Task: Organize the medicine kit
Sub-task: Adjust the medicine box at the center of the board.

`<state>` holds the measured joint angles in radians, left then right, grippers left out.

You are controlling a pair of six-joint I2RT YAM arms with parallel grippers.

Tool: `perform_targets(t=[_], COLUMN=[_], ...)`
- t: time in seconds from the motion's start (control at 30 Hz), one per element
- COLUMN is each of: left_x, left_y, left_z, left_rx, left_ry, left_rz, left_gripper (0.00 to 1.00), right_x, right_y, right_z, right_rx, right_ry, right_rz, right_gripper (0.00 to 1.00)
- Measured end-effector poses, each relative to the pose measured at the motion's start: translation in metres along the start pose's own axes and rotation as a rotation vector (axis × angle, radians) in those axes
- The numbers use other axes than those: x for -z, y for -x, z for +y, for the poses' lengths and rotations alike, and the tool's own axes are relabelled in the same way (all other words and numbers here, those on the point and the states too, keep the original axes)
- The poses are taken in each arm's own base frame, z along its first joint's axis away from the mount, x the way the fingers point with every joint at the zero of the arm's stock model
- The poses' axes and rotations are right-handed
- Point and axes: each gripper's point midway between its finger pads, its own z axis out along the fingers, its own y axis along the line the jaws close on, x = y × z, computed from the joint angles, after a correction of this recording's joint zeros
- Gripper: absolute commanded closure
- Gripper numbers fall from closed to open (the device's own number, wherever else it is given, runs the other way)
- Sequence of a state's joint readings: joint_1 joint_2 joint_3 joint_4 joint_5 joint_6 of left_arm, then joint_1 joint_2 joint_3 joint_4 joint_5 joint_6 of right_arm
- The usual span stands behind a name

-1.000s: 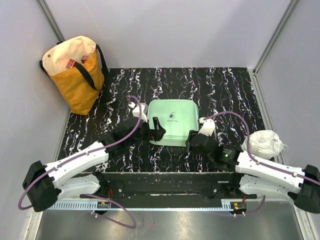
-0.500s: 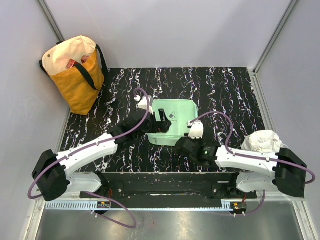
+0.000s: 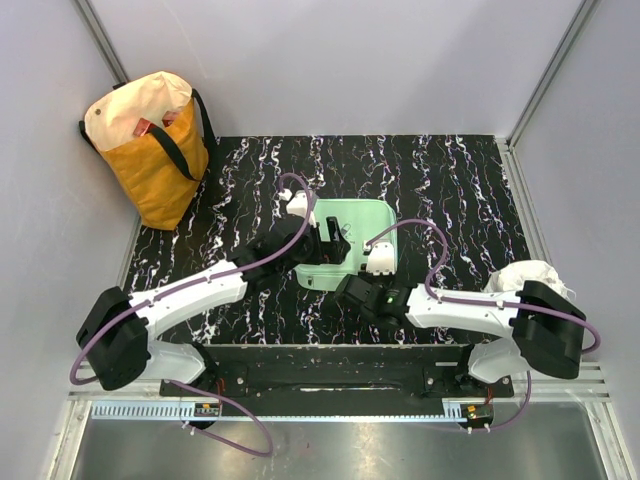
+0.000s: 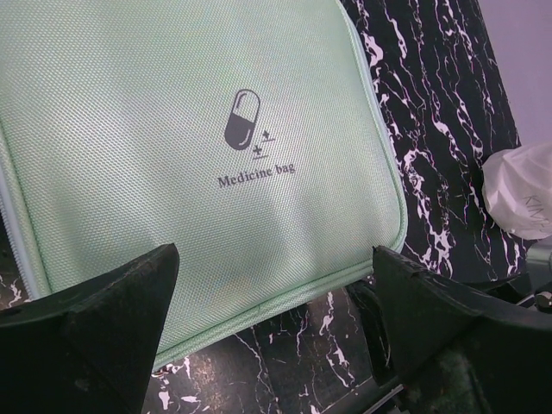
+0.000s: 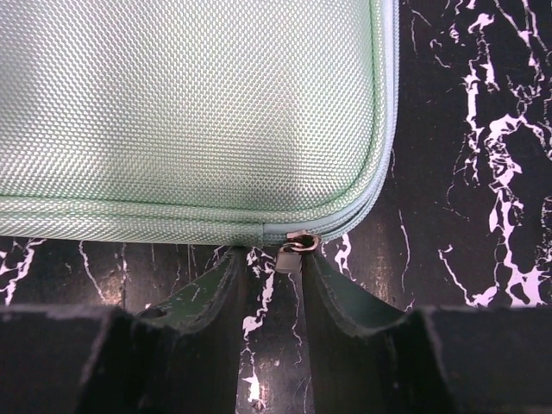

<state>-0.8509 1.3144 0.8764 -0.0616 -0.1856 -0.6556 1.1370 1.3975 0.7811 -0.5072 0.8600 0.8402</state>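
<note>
The medicine kit [image 3: 368,216] is a mint-green zip case lying closed on the black marbled table, its pill logo [image 4: 242,120] facing up. My left gripper [image 3: 330,245] hovers over the lid near its front edge. In the left wrist view the left gripper [image 4: 274,259] stands wide open with nothing between its fingers. My right gripper [image 3: 347,286] is at the kit's near edge. In the right wrist view the right gripper [image 5: 274,259] has its jaws narrowed but apart. The metal zipper pull [image 5: 291,255] hangs between the tips, against the right finger [image 5: 332,285].
A yellow-and-cream tote bag [image 3: 150,150] stands at the back left corner. A crumpled white bag [image 3: 528,277] lies at the right, beside the right arm's base, and shows in the left wrist view as the white bag [image 4: 519,191]. Grey walls enclose the table.
The left gripper has moved right, from the kit's left side onto the lid. The right gripper has come down at the near edge and its jaws have narrowed around the zipper pull.
</note>
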Motion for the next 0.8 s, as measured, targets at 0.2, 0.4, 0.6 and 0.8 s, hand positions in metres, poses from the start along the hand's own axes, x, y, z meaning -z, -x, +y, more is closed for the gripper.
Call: perform_targets(t=[0.2,0.4,0.6,0.8], left_x=[-0.003,-0.003,-0.004,-0.006], left_y=[-0.005,-0.005,-0.006,-0.01], left_z=[-0.003,-0.004,-0.005,-0.005], left_rx=[-0.002,-0.005,-0.013,-0.022], left_ry=[-0.016,-0.023,-0.028,-0.034], left_rz=[0.023,0.024,0.029,0.044], left_gripper=[0.01,0.01,0.01,0.01], right_x=[-0.005,-0.005,-0.005,-0.005], right_y=[-0.002,-0.001,-0.001,0.001], right_z=[-0.006,-0.008,-0.009,-0.014], right_rx=[0.03,0.038,0.049,0.063], right_ry=[-0.042,-0.052,-0.053,-0.071], right_rz=[-0.013,-0.02,-0.02,-0.03], right_gripper=[0.75,0.81,0.56,0.62])
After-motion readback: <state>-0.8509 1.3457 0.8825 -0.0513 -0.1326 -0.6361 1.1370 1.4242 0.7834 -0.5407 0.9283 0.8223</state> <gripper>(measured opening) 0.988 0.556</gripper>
